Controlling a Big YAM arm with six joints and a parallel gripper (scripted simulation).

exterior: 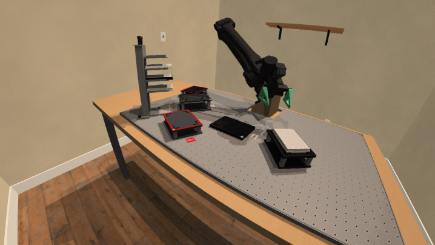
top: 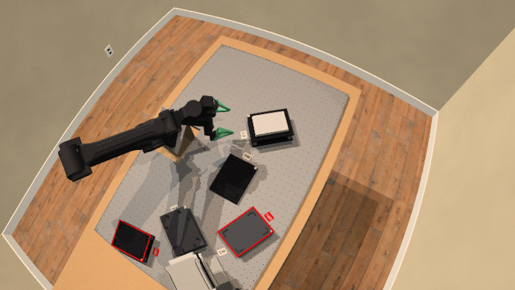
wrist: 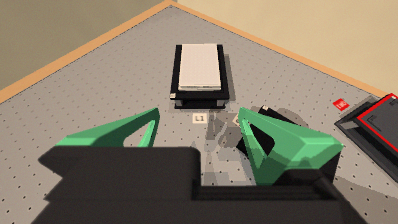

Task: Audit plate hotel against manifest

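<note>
A white plate [top: 270, 123] [exterior: 288, 149] lies flat on the black landing nest L1, and it also shows in the wrist view [wrist: 199, 67] straight ahead of the fingers. My gripper [top: 221, 120] is open and empty. It hangs in the air near the arm's base, short of L1 and apart from the plate; it shows in the side view [exterior: 275, 96] and the wrist view [wrist: 200, 134]. The plate hotel H1 [exterior: 151, 79] stands at the far end of the table. Light and dark plates show on some shelves. Their labels are too small to read.
A flat black nest [top: 233, 177] lies between L1 and the far stations. Two red-edged quarantine nests [top: 245, 231] [top: 131, 240] and a grey nest [top: 183, 232] stand near the hotel. A tan block [exterior: 267, 107] stands at the arm's base.
</note>
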